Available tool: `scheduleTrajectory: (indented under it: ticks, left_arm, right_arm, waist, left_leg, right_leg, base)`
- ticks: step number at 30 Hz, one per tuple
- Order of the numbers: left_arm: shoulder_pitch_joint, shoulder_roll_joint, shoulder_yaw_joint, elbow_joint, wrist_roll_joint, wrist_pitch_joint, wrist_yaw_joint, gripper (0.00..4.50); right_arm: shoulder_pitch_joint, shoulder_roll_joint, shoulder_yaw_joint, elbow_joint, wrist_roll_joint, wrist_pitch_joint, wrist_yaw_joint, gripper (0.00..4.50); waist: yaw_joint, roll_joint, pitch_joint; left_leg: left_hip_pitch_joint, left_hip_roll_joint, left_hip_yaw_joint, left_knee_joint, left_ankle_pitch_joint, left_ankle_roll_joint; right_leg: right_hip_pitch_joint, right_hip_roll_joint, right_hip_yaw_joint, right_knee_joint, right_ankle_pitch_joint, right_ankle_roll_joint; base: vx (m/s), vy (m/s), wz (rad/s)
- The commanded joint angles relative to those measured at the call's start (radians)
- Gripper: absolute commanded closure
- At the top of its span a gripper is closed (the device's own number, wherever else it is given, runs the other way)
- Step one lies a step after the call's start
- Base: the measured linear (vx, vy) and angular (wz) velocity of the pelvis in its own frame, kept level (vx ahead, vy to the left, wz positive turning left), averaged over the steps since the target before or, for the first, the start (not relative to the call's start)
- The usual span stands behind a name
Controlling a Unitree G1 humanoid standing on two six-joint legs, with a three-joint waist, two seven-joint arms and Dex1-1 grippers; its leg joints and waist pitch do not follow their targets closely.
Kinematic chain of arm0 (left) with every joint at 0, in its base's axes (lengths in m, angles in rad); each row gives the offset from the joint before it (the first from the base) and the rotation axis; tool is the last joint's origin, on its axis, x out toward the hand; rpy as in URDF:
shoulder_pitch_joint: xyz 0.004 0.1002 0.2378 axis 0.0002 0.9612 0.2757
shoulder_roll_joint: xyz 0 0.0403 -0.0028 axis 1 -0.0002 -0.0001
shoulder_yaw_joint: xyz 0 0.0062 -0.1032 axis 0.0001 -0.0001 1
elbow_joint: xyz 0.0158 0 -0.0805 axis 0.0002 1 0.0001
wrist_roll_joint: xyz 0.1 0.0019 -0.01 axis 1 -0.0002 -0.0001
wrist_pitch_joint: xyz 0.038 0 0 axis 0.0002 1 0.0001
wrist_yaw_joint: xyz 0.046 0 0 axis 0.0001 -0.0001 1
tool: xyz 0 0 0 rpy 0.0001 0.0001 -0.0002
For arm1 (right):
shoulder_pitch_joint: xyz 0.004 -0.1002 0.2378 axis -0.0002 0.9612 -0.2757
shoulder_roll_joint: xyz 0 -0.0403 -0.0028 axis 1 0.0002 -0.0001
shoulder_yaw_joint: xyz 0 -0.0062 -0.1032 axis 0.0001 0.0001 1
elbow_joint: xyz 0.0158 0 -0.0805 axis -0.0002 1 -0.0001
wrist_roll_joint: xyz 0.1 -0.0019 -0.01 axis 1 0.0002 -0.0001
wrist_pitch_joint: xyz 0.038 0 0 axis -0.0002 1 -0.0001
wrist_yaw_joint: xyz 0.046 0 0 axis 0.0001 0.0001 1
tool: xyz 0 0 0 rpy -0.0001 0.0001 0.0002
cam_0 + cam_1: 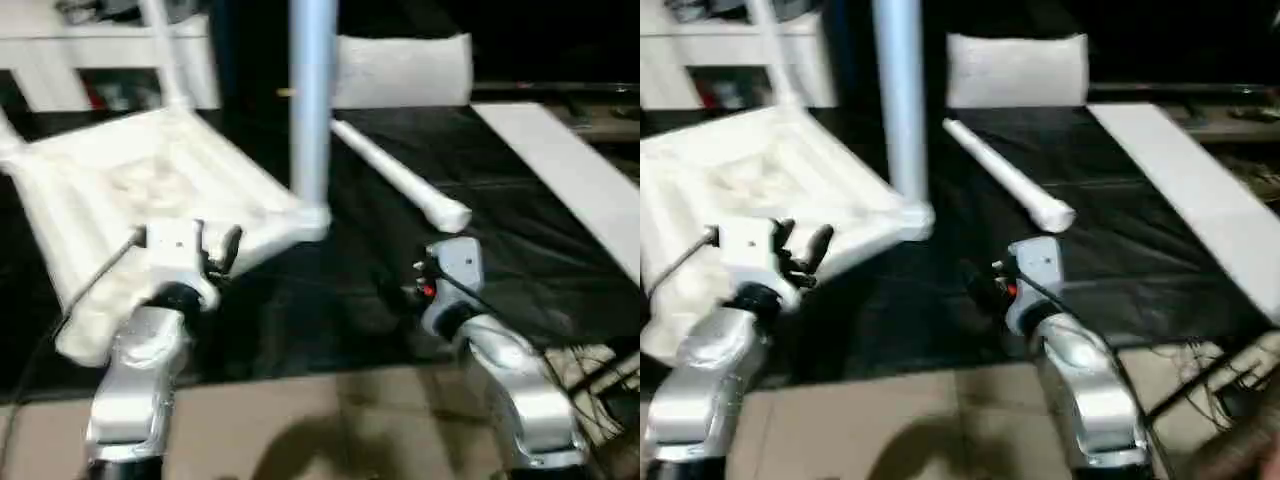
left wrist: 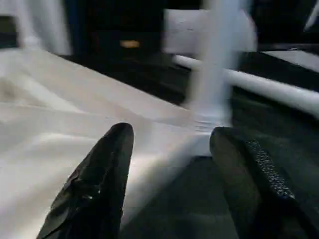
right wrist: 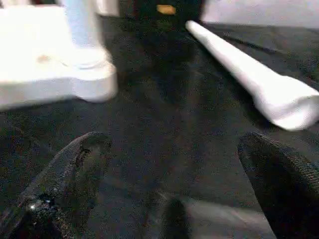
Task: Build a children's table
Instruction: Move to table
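Tabletop (image 1: 150,200): laid ribbed side up on the black sheet (image 1: 330,300), tilted.
Fitted leg (image 1: 312,100): stood upright in the near corner socket (image 1: 312,222).
Loose leg (image 1: 400,180): laid on the sheet (beyond the right hand).
Left hand (image 2: 172,164): spread, empty, just before the tabletop's edge.
Right hand (image 3: 174,164): spread, empty, short of the loose leg.

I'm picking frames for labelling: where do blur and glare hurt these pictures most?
Left wrist view: the upright leg is smeared and the tabletop glares white, its ribs lost. Right wrist view: the loose leg is fairly crisp, while the right tool's near fingers are out of focus. Eye views: soft throughout, with the tabletop washed out.
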Motion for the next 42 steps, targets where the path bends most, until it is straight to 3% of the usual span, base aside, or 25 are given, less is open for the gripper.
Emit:
scheduleTrajectory:
  ticks: [1, 3, 4, 5, 6, 7, 10, 14, 15, 17, 18, 19, 20, 21, 23, 26, 27, 31, 33, 34, 36, 37, 39, 41, 42]
  left_arm:
    - [0.007, 0.013, 0.013, -0.023, 0.005, 0.007, 0.016, 1.73]
    - [0.015, 0.007, 0.018, -0.028, -0.007, 0.019, 0.021, 1.73]
    - [0.016, 0.001, 0.023, -0.031, -0.017, 0.03, 0.023, 1.73]
    - [0.018, 0.002, 0.022, -0.032, -0.013, 0.03, 0.025, 1.73]
    - [0.02, 0.006, 0.02, -0.035, -0.001, 0.027, 0.03, 1.73]
    - [0.024, 0.007, 0.018, -0.045, -0.002, -0.001, 0.02, 1.73]
    - [0.03, 0.001, 0.024, -0.062, -0.01, -0.003, 0.026, 1.73]
    - [0.068, 0.005, 0.015, -0.086, -0.021, -0.002, 0.013, 1.73]
    - [0.07, 0.005, 0.016, -0.087, -0.021, 0.0, 0.015, 1.73]
    - [0.075, -0.001, 0.023, -0.093, -0.021, 0.012, 0.027, 1.73]
    - [0.078, 0.0, 0.024, -0.091, -0.018, 0.012, 0.028, 1.73]
    - [0.08, 0.001, 0.025, -0.089, -0.017, 0.009, 0.026, 1.73]
    - [0.079, 0.002, 0.025, -0.089, -0.018, 0.01, 0.026, 1.73]
    - [0.078, 0.002, 0.025, -0.089, -0.02, 0.011, 0.026, 1.73]
    - [0.083, 0.007, 0.018, -0.097, -0.018, 0.015, 0.022, 1.73]
    - [0.088, 0.01, 0.015, -0.102, -0.014, 0.017, 0.025, 1.73]
    - [0.089, 0.009, 0.016, -0.103, -0.014, 0.018, 0.029, 1.73]
    - [0.088, 0.011, 0.016, -0.104, -0.01, 0.02, 0.028, 1.73]
    - [0.087, 0.014, 0.017, -0.104, -0.006, 0.02, 0.025, 1.73]
    - [0.087, 0.015, 0.017, -0.104, -0.005, 0.019, 0.025, 1.73]
    - [0.085, 0.022, 0.013, -0.104, -0.004, 0.019, 0.026, 1.73]
    - [0.086, 0.024, 0.011, -0.108, -0.004, 0.021, 0.027, 1.73]
    - [0.088, 0.03, 0.002, -0.116, 0.004, 0.023, 0.024, 1.73]
    - [0.088, 0.034, -0.003, -0.118, 0.01, 0.024, 0.021, 1.73]
    - [0.088, 0.034, -0.005, -0.118, 0.013, 0.025, 0.021, 1.73]
  right_arm:
    - [-0.006, 0.0, 0.006, -0.032, 0.002, 0.018, 0.003, 0.0]
    - [-0.003, -0.004, 0.008, -0.042, -0.004, 0.027, 0.0, 0.0]
    - [-0.002, -0.008, 0.011, -0.045, -0.008, 0.031, -0.002, 0.0]
    - [0.001, -0.012, 0.015, -0.049, -0.013, 0.034, -0.004, 0.0]
    - [0.007, -0.022, 0.025, -0.059, -0.025, 0.041, -0.007, 0.0]
    - [0.014, -0.027, 0.03, -0.069, -0.032, 0.043, -0.014, 0.0]
    - [0.022, -0.025, 0.021, -0.078, -0.022, 0.035, -0.011, 0.0]
    - [0.025, -0.003, -0.005, -0.088, 0.002, 0.032, -0.023, 0.0]
    - [0.024, -0.001, -0.006, -0.089, 0.003, 0.034, -0.024, 0.0]
    - [0.023, -0.008, 0.0, -0.092, 0.002, 0.039, -0.028, 0.0]
    - [0.023, -0.008, 0.0, -0.09, 0.002, 0.036, -0.03, 0.0]
    - [0.022, -0.009, 0.001, -0.086, -0.001, 0.032, -0.032, 0.0]
    - [0.02, -0.009, 0.0, -0.085, -0.003, 0.031, -0.031, 0.0]
    - [0.019, -0.008, 0.0, -0.084, -0.005, 0.031, -0.031, 0.0]
    - [0.013, -0.005, -0.001, -0.076, -0.008, 0.028, -0.028, 0.0]
    - [0.006, -0.002, 0.001, -0.068, -0.011, 0.027, -0.026, 0.0]
    - [0.002, -0.003, 0.003, -0.064, -0.013, 0.026, -0.025, 0.0]
    - [-0.006, -0.008, 0.009, -0.054, -0.011, 0.021, -0.028, 0.0]
    - [-0.017, -0.013, 0.013, -0.045, -0.014, 0.018, -0.028, 0.0]
    - [-0.019, -0.014, 0.014, -0.043, -0.015, 0.018, -0.027, 0.0]
    - [-0.029, -0.024, 0.018, -0.035, -0.024, 0.025, -0.02, 0.0]
    - [-0.032, -0.026, 0.019, -0.033, -0.029, 0.025, -0.019, 0.0]
    - [-0.043, -0.03, 0.015, -0.027, -0.032, 0.021, -0.017, 0.0]
    - [-0.049, -0.035, 0.014, -0.024, -0.03, 0.02, -0.014, 0.0]
    - [-0.054, -0.042, 0.017, -0.023, -0.032, 0.017, -0.012, 0.0]
  waist:
    - [0.014, -0.009, -0.024]
    - [0.014, 0.044, -0.045]
    - [0.003, 0.062, -0.064]
    - [-0.011, 0.052, -0.064]
    - [-0.015, 0.034, -0.051]
    - [0.021, -0.007, -0.034]
    - [0.061, -0.023, -0.011]
    - [0.04, 0.032, -0.017]
    - [0.037, 0.052, 0.008]
    - [0.088, 0.037, 0.015]
    - [0.076, 0.001, 0.015]
    - [0.071, -0.037, 0.03]
    - [0.097, -0.016, 0.024]
    - [0.108, -0.025, 0.012]
    - [0.123, -0.02, 0.001]
    - [0.059, 0.039, -0.029]
    - [0.018, 0.045, -0.059]
    - [-0.02, 0.006, -0.045]
    - [0.01, -0.081, -0.037]
    - [0.028, -0.061, -0.045]
    - [0.033, -0.061, -0.042]
    - [0.026, -0.043, -0.023]
    - [0.02, 0.01, -0.019]
    - [-0.03, 0.058, 0.016]
    - [-0.052, 0.068, -0.019]
  left_leg:
    - [-0.007, -0.024, 0.005, -0.072, -0.105, 0.002]
    - [0.041, 0.076, -0.048, -0.186, -0.037, 0.047]
    - [0.09, 0.275, -0.155, -0.264, -0.028, 0.145]
    - [0.1, 0.311, -0.166, -0.269, -0.003, 0.198]
    - [0.101, 0.277, -0.146, -0.259, 0.008, 0.209]
    - [0.046, 0.136, -0.072, -0.19, -0.118, 0.061]
    - [0.0, -0.019, -0.003, -0.095, -0.031, -0.05]
    - [0.121, 0.153, -0.072, -0.261, -0.33, -0.033]
    - [0.089, 0.265, -0.105, -0.371, -0.693, -0.082]
    - [0.092, 0.19, -0.002, -0.403, -0.943, -0.109]
    - [0.132, 0.143, 0.026, -0.326, -0.856, -0.143]
    - [0.148, 0.046, 0.037, -0.067, -0.419, -0.103]
    - [0.072, 0.037, 0.0, -0.029, -0.191, -0.064]
    - [0.006, 0.02, -0.037, -0.011, -0.087, -0.06]
    - [0.012, 0.02, -0.037, -0.093, -0.052, -0.052]
    - [0.132, 0.116, -0.102, -0.274, 0.044, 0.039]
    - [0.269, 0.208, -0.195, -0.283, -0.038, 0.19]
    - [0.178, 0.109, -0.083, -0.274, 0.143, 0.352]
    - [0.061, -0.05, 0.009, -0.167, -0.152, 0.166]
    - [0.025, -0.024, -0.038, -0.053, -0.12, 0.045]
    - [-0.02, -0.017, -0.057, -0.039, -0.028, -0.052]
    - [-0.033, 0.005, -0.051, -0.049, 0.066, -0.03]
    - [-0.028, 0.039, -0.044, -0.118, 0.073, 0.01]
    - [-0.035, 0.038, -0.096, -0.262, -0.284, 0.008]
    - [0.085, 0.042, -0.197, -0.297, -0.394, 0.113]
  right_leg:
    - [0.071, -0.143, 0.093, -0.216, -0.321, 0.012]
    - [0.076, -0.116, 0.057, -0.228, -0.262, 0.2]
    - [0.043, -0.119, 0.032, -0.103, -0.1, 0.226]
    - [0.012, -0.15, 0.062, -0.041, -0.03, 0.201]
    - [-0.015, -0.195, 0.126, -0.009, 0.053, 0.121]
    - [-0.002, -0.227, 0.194, -0.117, -0.012, 0.099]
    - [0.025, -0.139, 0.164, -0.223, -0.775, 0.457]
    - [0.043, -0.09, 0.032, -0.213, -0.483, 0.232]
    - [0.084, -0.09, 0.01, 0.012, -0.249, 0.099]
    - [0.069, -0.05, 0.009, 0.103, -0.17, 0.038]
    - [0.065, -0.096, 0.091, 0.002, -0.534, 0.053]
    - [0.023, -0.238, 0.156, -0.24, -1.031, 0.069]
    - [0.086, -0.272, 0.218, -0.256, -1.076, 0.034]
    - [0.15, -0.248, 0.224, -0.224, -1.007, 0.033]
    - [0.18, -0.173, 0.187, -0.197, -0.623, -0.077]
    - [0.115, -0.025, 0.046, -0.085, -0.159, -0.037]
    - [-0.006, -0.056, 0.039, 0.024, -0.164, 0.022]
    - [-0.074, -0.076, 0.057, 0.026, 0.1, 0.12]
    - [0.076, -0.135, 0.174, -0.161, -0.178, 0.112]
    - [0.137, -0.252, 0.241, -0.2, -0.506, -0.029]
    - [0.16, -0.213, 0.217, -0.171, -0.375, -0.134]
    - [0.139, -0.269, 0.061, -0.199, -0.327, -0.059]
    - [0.164, -0.263, -0.028, -0.25, -0.478, -0.077]
    - [0.203, -0.11, -0.126, -0.173, -0.513, 0.022]
    - [0.134, -0.016, -0.087, -0.069, -0.345, 0.032]
  base:
    - [-0.08, -0.182, -0.03]
    - [-0.073, -0.146, 0.06]
    - [-0.067, -0.143, 0.05]
    - [-0.06, -0.135, -0.06]
    - [-0.062, -0.118, 0.1]
    - [-0.062, -0.118, 0.1]
    - [-0.084, -0.147, -0.01]
    - [-0.06, -0.025, -0.03]
    - [-0.085, 0.027, 0.09]
    - [-0.042, 0.013, 0.04]
    - [0.106, -0.11, -0.01]
    - [0.106, -0.11, -0.01]
    - [0.144, -0.066, -0.1]
    - [0.116, -0.019, 0.11]
    - [0.101, -0.013, 0.2]
    - [0.142, 0.04, 0.2]
    - [0.21, 0.009, 0.05]
    - [0.155, -0.014, 0.04]
    - [0.128, -0.096, -0.05]
    - [0.124, -0.089, -0.08]
    - [0.126, -0.042, -0.04]
    - [0.135, -0.045, -0.01]
    - [0.163, 0.074, 0.35]
    - [0.197, 0.117, 0.42]
    - [0.254, 0.056, 0.62]
